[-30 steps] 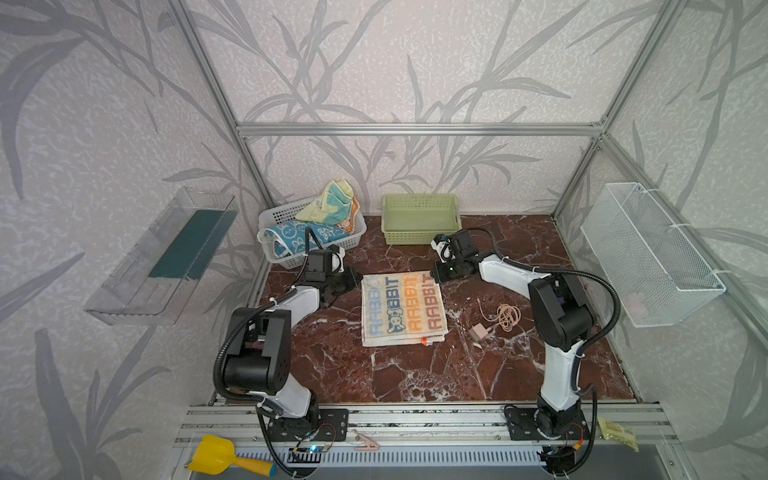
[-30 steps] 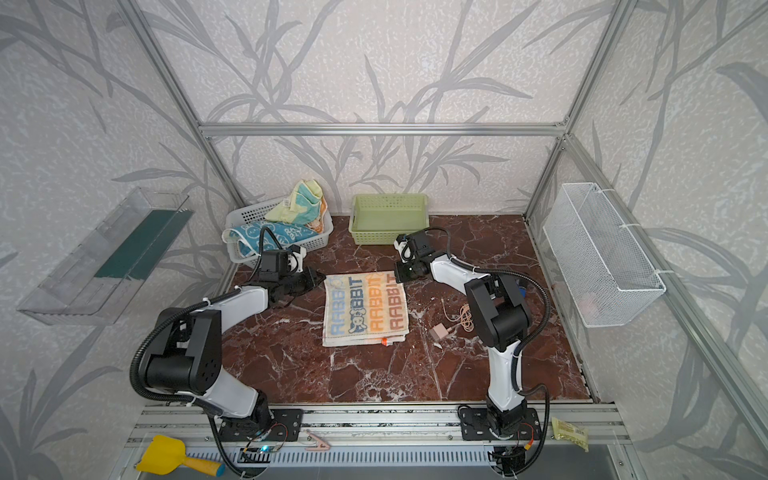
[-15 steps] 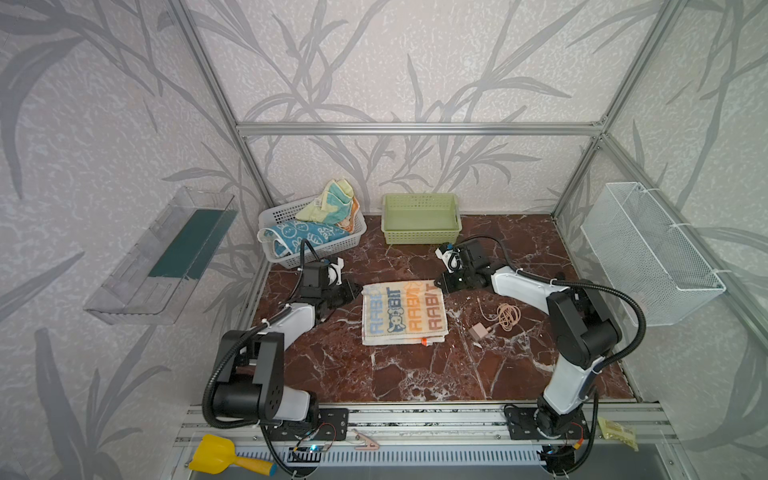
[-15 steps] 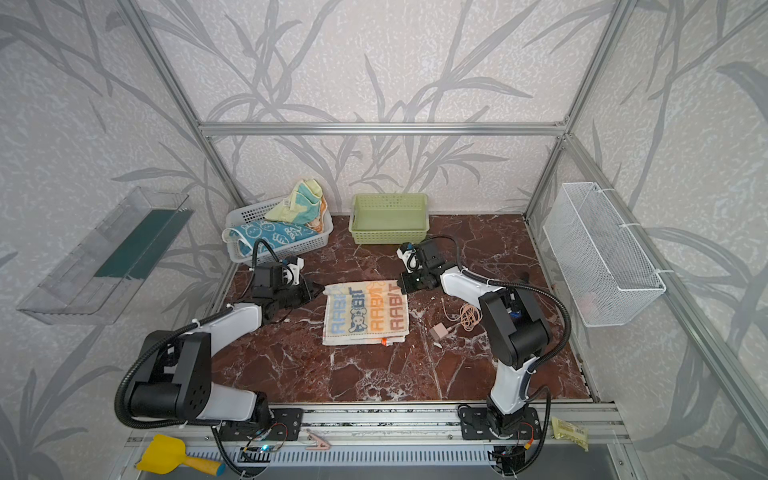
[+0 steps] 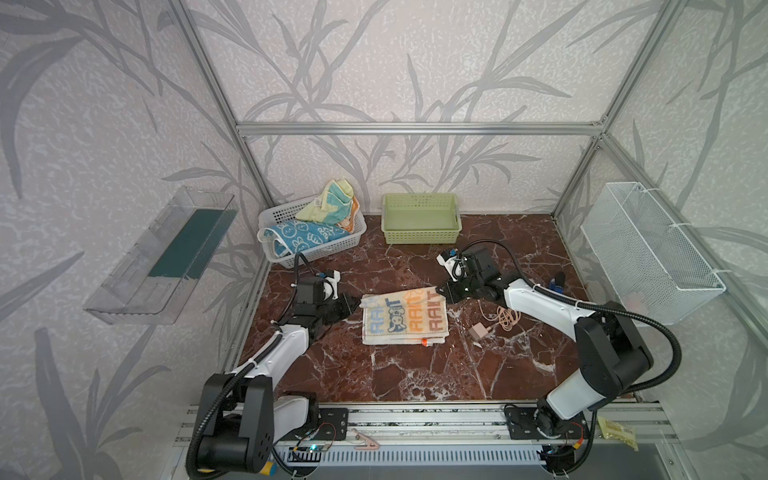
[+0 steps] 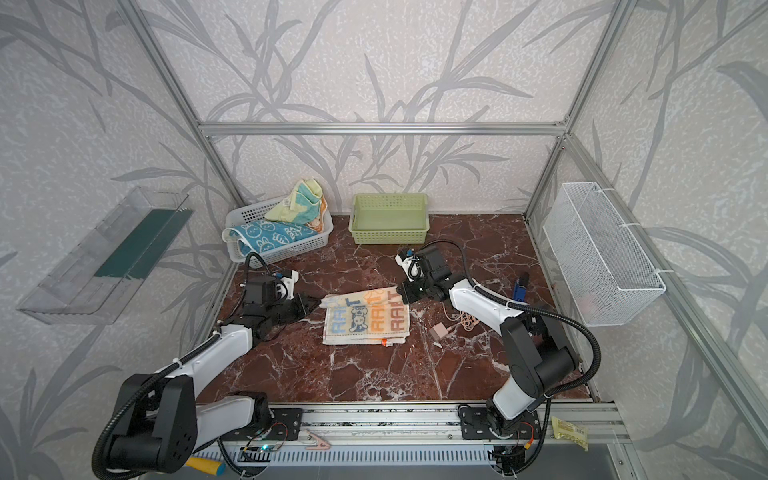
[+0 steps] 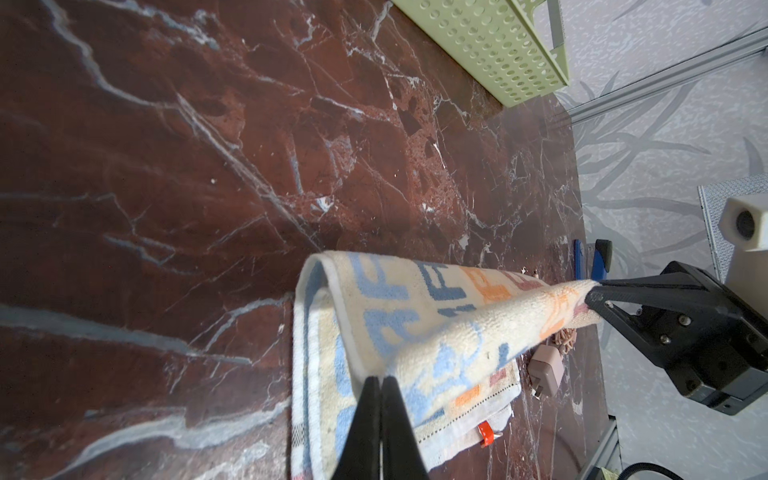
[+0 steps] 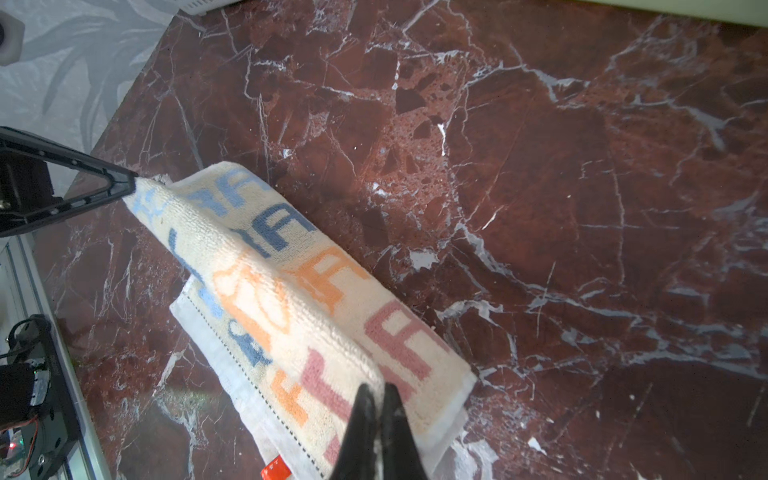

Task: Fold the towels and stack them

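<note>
I'm mid-fold: left end effector [image 5: 357,303] and right end effector [image 5: 441,291] each pinch a corner of the cream lettered terry towel [image 5: 405,322]; next I should lower that edge squarely.

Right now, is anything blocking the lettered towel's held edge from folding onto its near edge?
Nothing visible does. The left gripper and right gripper pinch the lettered towel at its lifted corners; its near half lies bare, the charger apart.

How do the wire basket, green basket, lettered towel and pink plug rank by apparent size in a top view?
1. wire basket
2. lettered towel and green basket, too alike to rank
3. pink plug
</note>
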`<control>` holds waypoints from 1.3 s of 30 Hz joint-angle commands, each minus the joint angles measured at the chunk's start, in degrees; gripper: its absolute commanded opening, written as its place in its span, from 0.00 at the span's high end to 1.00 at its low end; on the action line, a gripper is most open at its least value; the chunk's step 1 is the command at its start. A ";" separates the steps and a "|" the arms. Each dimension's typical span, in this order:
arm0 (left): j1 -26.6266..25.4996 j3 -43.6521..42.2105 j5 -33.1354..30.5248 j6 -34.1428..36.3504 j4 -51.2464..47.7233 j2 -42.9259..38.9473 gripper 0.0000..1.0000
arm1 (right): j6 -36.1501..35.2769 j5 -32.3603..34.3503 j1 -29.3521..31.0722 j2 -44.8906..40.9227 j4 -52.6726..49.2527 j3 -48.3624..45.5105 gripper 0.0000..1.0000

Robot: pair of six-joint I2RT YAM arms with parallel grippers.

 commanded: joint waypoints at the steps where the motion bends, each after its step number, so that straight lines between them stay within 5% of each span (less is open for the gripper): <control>1: -0.13 -2.55 -1.96 -2.15 -2.50 -1.98 1.00 | -0.57 1.79 0.44 -1.61 -3.48 -2.41 1.00; 30: -2.60 -13.04 -6.38 -5.95 -12.65 -15.25 1.00 | 4.48 0.57 2.69 -7.28 -3.57 -15.26 1.00; 31: -2.70 -13.28 -6.97 -6.10 -12.97 -15.31 0.99 | 4.82 0.26 2.82 -6.74 -3.44 -15.71 0.96; 34: -2.73 -12.57 -9.58 -6.02 -15.92 -15.60 0.67 | 5.90 -1.51 2.91 -6.94 -5.00 -15.89 0.61; 39: -2.68 -10.47 -12.70 -6.47 -18.69 -18.61 0.59 | 9.84 -1.73 2.96 -14.03 -9.83 -15.86 0.44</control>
